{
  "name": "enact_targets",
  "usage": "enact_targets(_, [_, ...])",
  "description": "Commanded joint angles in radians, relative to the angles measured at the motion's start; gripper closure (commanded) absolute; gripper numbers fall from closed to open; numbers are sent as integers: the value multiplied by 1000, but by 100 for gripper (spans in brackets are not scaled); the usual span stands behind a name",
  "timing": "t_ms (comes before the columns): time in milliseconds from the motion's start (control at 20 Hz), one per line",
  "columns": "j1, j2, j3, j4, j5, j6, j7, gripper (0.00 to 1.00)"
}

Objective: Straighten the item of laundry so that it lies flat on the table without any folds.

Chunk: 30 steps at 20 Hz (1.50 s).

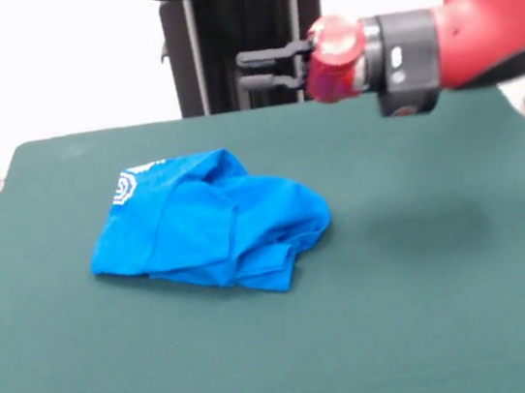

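currently the gripper [243, 72] hangs above the table's [454, 306] far edge, jaws apart and empty. the item of laundry [210, 223] lies crumpled mid-table, below and nearer the camera, well apart.

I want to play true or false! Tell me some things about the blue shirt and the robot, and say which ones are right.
1. The blue shirt lies flat and smooth. False: it is crumpled, with folds.
2. The shirt rests on the green table. True.
3. The pincer is holding the shirt. False: it is up in the air, apart from the shirt, holding nothing.
4. The arm is red and black. True.
5. A white print shows at the shirt's upper left corner. True.
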Motion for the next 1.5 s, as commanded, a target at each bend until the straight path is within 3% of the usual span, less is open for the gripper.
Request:
enact_targets(50, [75,-595,534,109,-107,-351,-759,0])
enact_targets(100, [60,-672,589,117,-159,-384,-795,0])
enact_targets(200, [41,-728,633,113,-231,-426,-809,0])
enact_targets(450, [-14,-754,719,63,-394,-527,-803,0])
enact_targets(600, [-74,-876,829,64,-554,-588,-976,0])
enact_targets(700, [-176,-1030,1004,93,-677,-635,-1138,0])
enact_targets(800, [-270,-1122,1145,118,-758,-663,-1216,0])
enact_targets(1200, [-530,-1357,1518,203,-913,-622,-1320,0])
enact_targets(1500, [-668,-1455,1701,236,-953,-535,-1404,0])
